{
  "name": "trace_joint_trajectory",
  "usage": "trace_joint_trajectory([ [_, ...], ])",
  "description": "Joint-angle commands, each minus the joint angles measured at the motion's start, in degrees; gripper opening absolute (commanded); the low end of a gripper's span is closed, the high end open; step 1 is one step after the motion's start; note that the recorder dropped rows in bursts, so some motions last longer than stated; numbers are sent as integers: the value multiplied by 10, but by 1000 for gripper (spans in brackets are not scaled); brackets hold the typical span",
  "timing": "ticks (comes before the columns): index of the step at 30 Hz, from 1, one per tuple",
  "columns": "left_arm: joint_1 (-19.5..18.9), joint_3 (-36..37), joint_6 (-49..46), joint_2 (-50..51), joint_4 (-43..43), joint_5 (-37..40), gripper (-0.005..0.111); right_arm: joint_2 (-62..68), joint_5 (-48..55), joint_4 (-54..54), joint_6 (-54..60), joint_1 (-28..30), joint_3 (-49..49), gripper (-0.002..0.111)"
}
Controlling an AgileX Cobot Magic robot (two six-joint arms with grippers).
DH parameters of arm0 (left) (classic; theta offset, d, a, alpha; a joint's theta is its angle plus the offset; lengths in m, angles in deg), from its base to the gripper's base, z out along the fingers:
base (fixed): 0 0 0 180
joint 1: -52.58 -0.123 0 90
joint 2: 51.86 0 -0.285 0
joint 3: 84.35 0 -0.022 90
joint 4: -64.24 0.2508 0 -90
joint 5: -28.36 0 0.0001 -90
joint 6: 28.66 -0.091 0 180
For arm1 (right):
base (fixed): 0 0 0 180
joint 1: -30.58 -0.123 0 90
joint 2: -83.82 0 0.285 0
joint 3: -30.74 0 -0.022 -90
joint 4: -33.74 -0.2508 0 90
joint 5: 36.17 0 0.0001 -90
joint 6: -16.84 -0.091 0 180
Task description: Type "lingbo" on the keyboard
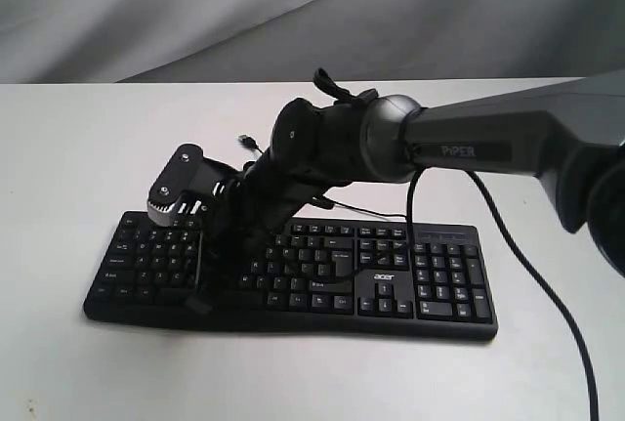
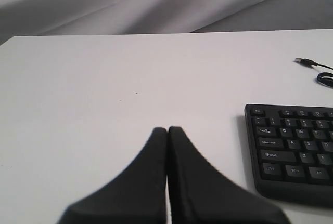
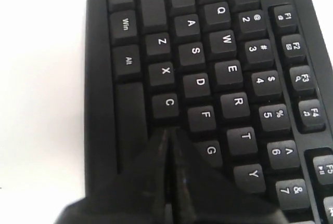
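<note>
Exterior view: the white tabletop [image 1: 78, 147] carries the keyboard [image 1: 391, 284], lying flat. The right pincer [image 3: 169, 133], fingers pressed together and empty, points down at the keyboard's keys beside C. The left pincer [image 2: 167, 130], likewise closed and empty, hovers off the keyboard's Ctrl end.

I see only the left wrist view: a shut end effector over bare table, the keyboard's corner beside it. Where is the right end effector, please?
Observer: The right end effector is down over the left half of the keyboard.
Operator: Open or shut?
Observer: Shut, closed to one point.
Operator: On which key?
Observer: Its tip covers the spot next to the C key, short of the G key; whether it presses, I cannot tell.
</note>
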Motion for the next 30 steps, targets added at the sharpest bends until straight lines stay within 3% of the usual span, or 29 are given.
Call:
trace_joint_trajectory([
  [1, -1, 3, 1, 3, -2, -3, 1, -6, -5, -3, 8, 3, 2, 0],
  [24, -1, 3, 1, 3, -2, -3, 1, 12, -18, 5, -7, 4, 11, 0],
  [30, -1, 3, 1, 3, -2, -3, 1, -48, -9, 68, -53, 28, 11, 0],
])
